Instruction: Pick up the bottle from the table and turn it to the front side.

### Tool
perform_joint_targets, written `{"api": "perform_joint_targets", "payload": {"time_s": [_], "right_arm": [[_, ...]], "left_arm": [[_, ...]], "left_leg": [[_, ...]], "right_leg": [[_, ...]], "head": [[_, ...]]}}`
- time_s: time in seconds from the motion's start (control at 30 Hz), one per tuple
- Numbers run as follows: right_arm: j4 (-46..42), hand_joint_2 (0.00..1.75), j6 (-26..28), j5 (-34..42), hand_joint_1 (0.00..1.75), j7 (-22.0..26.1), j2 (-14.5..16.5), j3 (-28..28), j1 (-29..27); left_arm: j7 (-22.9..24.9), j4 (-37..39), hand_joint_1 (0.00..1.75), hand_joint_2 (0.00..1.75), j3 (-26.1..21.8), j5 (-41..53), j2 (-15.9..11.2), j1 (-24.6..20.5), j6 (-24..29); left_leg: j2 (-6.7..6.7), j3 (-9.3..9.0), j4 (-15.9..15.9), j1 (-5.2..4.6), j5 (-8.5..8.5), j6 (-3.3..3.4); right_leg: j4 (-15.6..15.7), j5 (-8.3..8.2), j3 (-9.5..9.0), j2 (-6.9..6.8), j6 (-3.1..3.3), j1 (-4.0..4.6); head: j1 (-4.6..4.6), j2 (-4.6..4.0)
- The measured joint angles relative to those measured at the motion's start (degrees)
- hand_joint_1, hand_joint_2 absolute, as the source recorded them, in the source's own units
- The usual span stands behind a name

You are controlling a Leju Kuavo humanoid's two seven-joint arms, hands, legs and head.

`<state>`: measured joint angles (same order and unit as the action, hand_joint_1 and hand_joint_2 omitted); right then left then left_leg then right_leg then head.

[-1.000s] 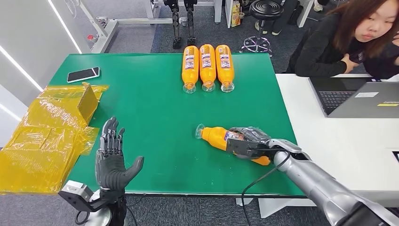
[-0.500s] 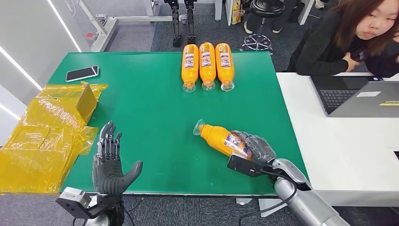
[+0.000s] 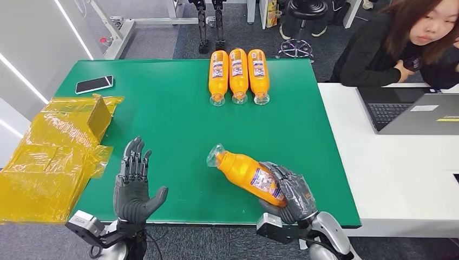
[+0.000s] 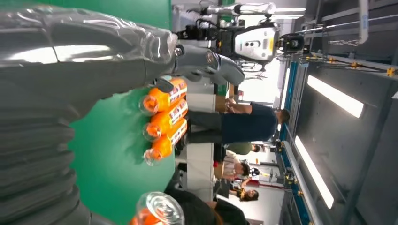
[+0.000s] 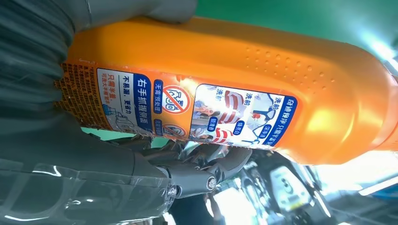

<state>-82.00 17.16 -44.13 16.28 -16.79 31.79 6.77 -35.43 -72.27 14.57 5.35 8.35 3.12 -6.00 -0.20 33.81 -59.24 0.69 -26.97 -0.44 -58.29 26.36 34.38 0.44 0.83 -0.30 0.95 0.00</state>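
2 hands | right robot hand (image 3: 289, 195) grips orange bottle (image 3: 246, 171), tilted | left robot hand (image 3: 133, 187) upright, fingers spread

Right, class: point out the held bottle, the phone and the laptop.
held bottle (image 3: 243, 170): head view, orange body above the label.
phone (image 3: 94, 84): head view, middle of the dark screen.
laptop (image 3: 387, 112): head view, keyboard.

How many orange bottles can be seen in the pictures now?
4. Three bottles lie side by side at the table's far edge: left, middle, right. The fourth bottle is held by the right hand near the front edge. None seems hidden.
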Motion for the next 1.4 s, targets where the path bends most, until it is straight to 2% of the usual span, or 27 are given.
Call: {"api": "perform_joint_targets", "payload": {"time_s": [0.13, 0.33, 0.47, 0.63, 0.87, 1.13, 1.4], "right_arm": [[-0.43, 1.75, 0.98, -1.59, 1.75, 0.73, 2.75, 0.26, -0.07], [-0.57, 1.75, 1.39, -3.61, 1.75, 0.84, 6.43, 1.24, -0.18], [-1.25, 1.75, 1.77, -4.05, 1.75, 1.93, 7.95, 2.11, -0.69], [-1.98, 1.75, 2.59, -3.92, 1.75, 3.71, 9.60, 3.92, -1.53], [-0.49, 1.75, 2.51, 0.90, 1.75, 5.46, 12.64, 7.28, -0.48], [5.90, 1.75, 1.77, 7.42, 1.75, 7.08, 16.33, 10.85, 2.03], [12.34, 1.75, 0.75, 10.84, 1.75, 8.53, 19.62, 12.73, 3.85]], "left_arm": [[0.96, 1.02, 0.00, 1.75, 0.26, -3.21, 0.13, -0.86, -5.35], [2.96, 4.33, 0.00, 1.75, 1.09, -10.77, 0.54, -3.01, -16.49], [3.96, 6.09, 0.00, 1.75, 1.86, -13.01, 0.80, -3.80, -20.70], [4.65, 8.27, 0.00, 1.75, 2.78, -13.56, 1.58, -5.05, -21.31], [4.73, 10.52, 0.00, 1.75, 3.03, -13.64, 2.44, -7.12, -20.28], [4.41, 11.49, 0.00, 1.75, 3.01, -13.87, 2.39, -8.40, -19.52], [4.98, 10.32, 0.00, 1.75, 2.89, -13.81, 1.36, -8.11, -19.01]], "left_leg": [[0.00, -0.01, 0.00, 0.00, 0.01, -0.01], [0.00, -0.01, 0.00, 0.00, 0.01, -0.02], [0.00, 0.00, 0.00, -0.01, 0.01, -0.01], [0.00, 0.01, 0.00, -0.01, 0.00, -0.01], [0.00, 0.00, 0.00, 0.00, 0.02, -0.03], [0.00, 0.01, 0.00, 0.01, 0.03, -0.03], [-0.01, 0.02, 0.01, 0.01, 0.03, -0.03]], "right_leg": [[-0.02, 0.00, -0.01, 0.00, 0.00, 0.00], [-0.03, 0.00, 0.00, 0.00, 0.01, 0.00], [-0.01, 0.00, 0.02, 0.01, 0.00, 0.00], [-0.01, 0.00, 0.02, 0.01, 0.00, 0.00], [-0.05, -0.01, 0.02, 0.01, 0.01, 0.00], [-0.08, 0.00, 0.02, 0.03, 0.02, 0.00], [-0.08, 0.01, 0.03, 0.01, 0.03, 0.00]], "head": [[0.00, 0.00], [0.00, 0.00], [0.01, 0.00], [0.01, 0.00], [0.00, 0.00], [0.01, 0.00], [0.01, 0.00]]}}
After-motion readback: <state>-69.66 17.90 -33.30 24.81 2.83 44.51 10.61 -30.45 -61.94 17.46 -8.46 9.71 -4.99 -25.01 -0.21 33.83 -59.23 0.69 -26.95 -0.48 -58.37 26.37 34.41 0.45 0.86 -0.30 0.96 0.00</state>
